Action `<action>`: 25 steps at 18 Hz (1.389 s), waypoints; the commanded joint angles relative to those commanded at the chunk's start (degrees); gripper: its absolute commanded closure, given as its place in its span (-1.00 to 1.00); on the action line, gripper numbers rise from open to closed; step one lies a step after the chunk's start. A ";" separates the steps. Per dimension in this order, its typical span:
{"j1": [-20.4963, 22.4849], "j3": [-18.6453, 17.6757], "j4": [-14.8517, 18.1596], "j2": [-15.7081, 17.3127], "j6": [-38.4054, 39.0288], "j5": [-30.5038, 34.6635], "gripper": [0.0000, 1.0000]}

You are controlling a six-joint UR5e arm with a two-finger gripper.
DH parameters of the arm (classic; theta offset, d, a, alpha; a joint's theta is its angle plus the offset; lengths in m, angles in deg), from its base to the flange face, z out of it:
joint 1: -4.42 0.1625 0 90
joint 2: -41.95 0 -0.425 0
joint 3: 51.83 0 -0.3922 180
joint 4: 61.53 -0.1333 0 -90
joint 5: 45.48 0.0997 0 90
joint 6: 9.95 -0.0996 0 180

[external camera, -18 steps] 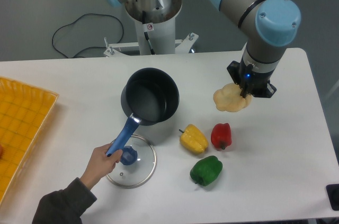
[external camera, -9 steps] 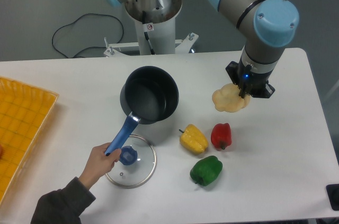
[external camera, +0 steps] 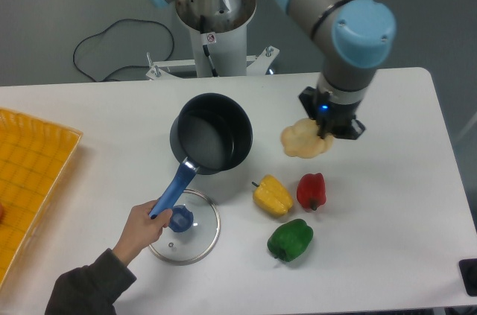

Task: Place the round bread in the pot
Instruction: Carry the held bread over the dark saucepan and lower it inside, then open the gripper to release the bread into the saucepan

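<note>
The pale yellow-tan round bread with bumpy edges (external camera: pixel 302 139) hangs in the air to the right of the dark grey round pot with the long blue handle (external camera: pixel 212 134). It is not over the pot yet, but it has moved closer to the pot than it was a moment ago. The robot's black two-finger gripper (external camera: pixel 326 123) is closed on the right side of the bread and holds it up. The big grey and blue robot arm (external camera: pixel 344 39) has swung left too.

A person's hand in a dark sleeve (external camera: pixel 139 228) holds the end of the pot's handle, same as before. Just below the pot lies a round glass lid with a blue knob (external camera: pixel 184 226). Below the pot and to its right sit a yellow pepper (external camera: pixel 272 195), a red pepper (external camera: pixel 311 191) and a green pepper (external camera: pixel 291 240). None of these have moved. Far left of the pot is a yellow tray (external camera: pixel 30 173).
</note>
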 joint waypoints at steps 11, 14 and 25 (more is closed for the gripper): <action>-10.29 -10.01 -3.25 7.21 8.01 0.26 1.00; -10.47 -11.69 -3.51 7.91 7.92 0.35 1.00; -11.09 -12.57 -3.60 7.13 8.01 0.79 0.19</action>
